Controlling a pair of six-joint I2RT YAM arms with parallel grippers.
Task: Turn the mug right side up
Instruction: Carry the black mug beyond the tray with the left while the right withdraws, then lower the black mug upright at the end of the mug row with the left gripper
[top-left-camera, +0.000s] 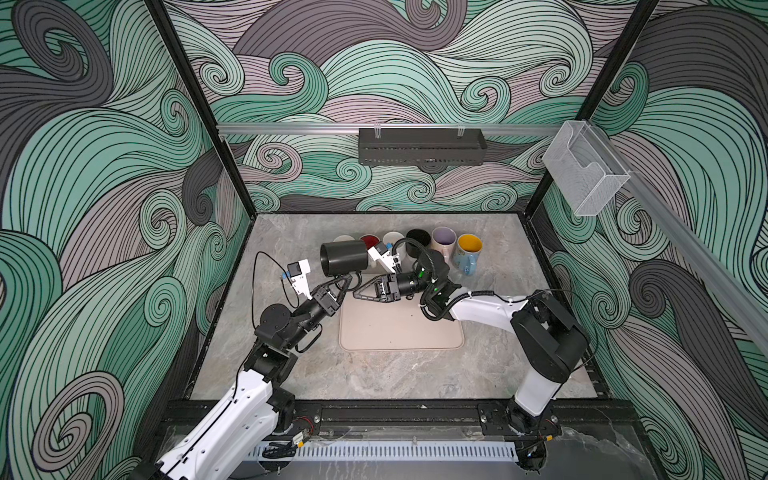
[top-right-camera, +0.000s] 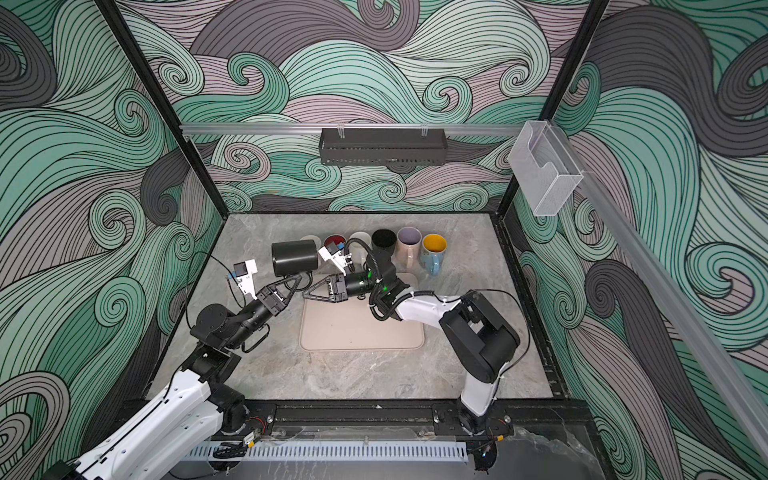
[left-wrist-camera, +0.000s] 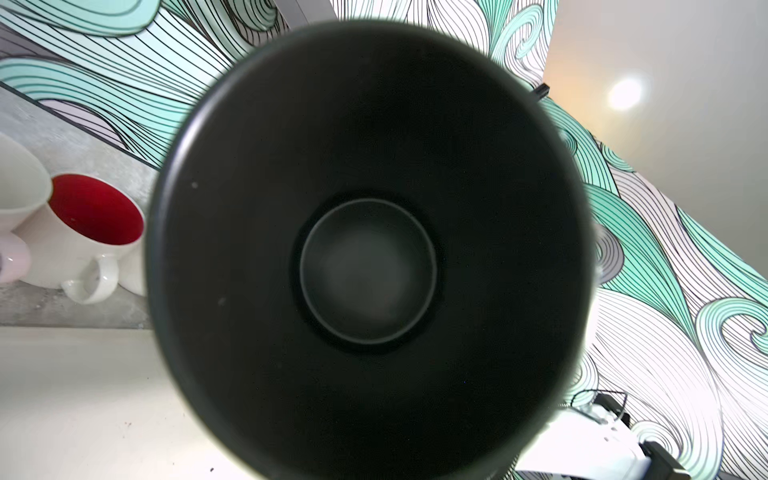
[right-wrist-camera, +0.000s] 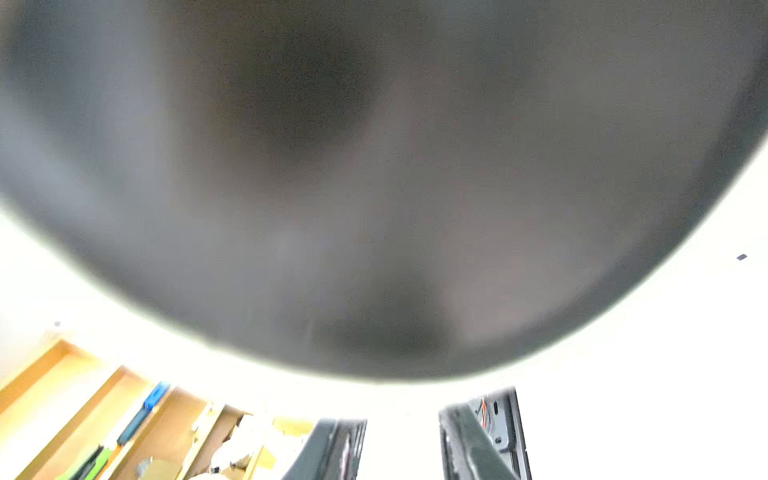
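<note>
Black mug (left-wrist-camera: 368, 249), red-lined mug (left-wrist-camera: 93, 220) partly behind.

My left end effector (top-right-camera: 296, 281) clamps the black mug (top-right-camera: 294, 257), which hangs on its side above the counter (top-right-camera: 374, 374). My right end effector (top-right-camera: 309, 293) sits just beside the mug at five o'clock, over the ten-o'clock corner of the beige mat (top-right-camera: 361, 332).

Both top views look down from the near side onto the table (top-left-camera: 374, 374); both wrist views press close against the black mug (left-wrist-camera: 368, 266).
</note>
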